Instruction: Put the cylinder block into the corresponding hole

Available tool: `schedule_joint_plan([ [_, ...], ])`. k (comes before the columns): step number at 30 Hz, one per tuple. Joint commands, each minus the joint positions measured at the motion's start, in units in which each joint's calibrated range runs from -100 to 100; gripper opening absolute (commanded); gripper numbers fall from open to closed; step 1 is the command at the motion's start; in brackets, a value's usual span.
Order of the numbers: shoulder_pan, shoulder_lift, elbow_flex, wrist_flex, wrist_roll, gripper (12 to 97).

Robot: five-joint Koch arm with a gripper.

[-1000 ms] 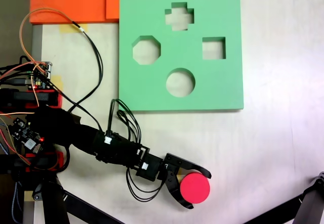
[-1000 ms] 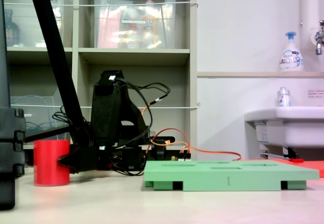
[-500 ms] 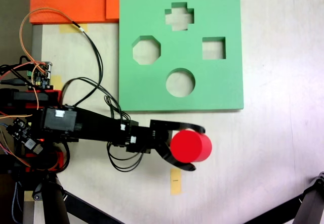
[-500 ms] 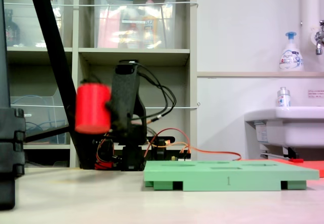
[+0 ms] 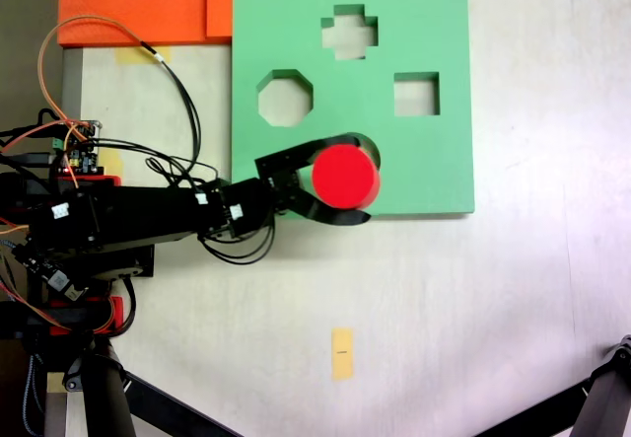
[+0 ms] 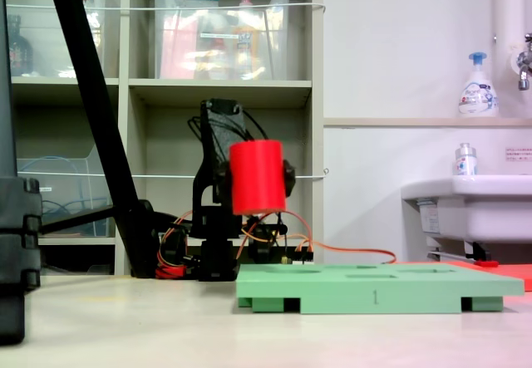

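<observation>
Red cylinder block (image 5: 344, 176) held aloft in the tool (image 5: 340, 181), jaws clamped on its sides, well clear of the green board (image 6: 378, 287) in the side-on fixed view. From above, overlapping the round hole (image 5: 367, 147) at its 7 o'clock edge. Yellow tag (image 5: 341, 352) at 6 o'clock on the surface (image 5: 513, 309).

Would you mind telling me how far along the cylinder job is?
Done: the tool grips the red cylinder, lifted clear of the green board. In hand: it hangs roughly over the round hole. Left: lowering it in and releasing.
</observation>
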Motion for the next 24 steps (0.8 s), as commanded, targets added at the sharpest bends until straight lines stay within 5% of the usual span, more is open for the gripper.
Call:
schedule_joint_plan([
  [1, -0.34, -5.09, -0.62, 1.09, -0.1, 29.0],
  [24, 4.25, 28.01, 7.75, 6.0, -0.05, 30.9],
])
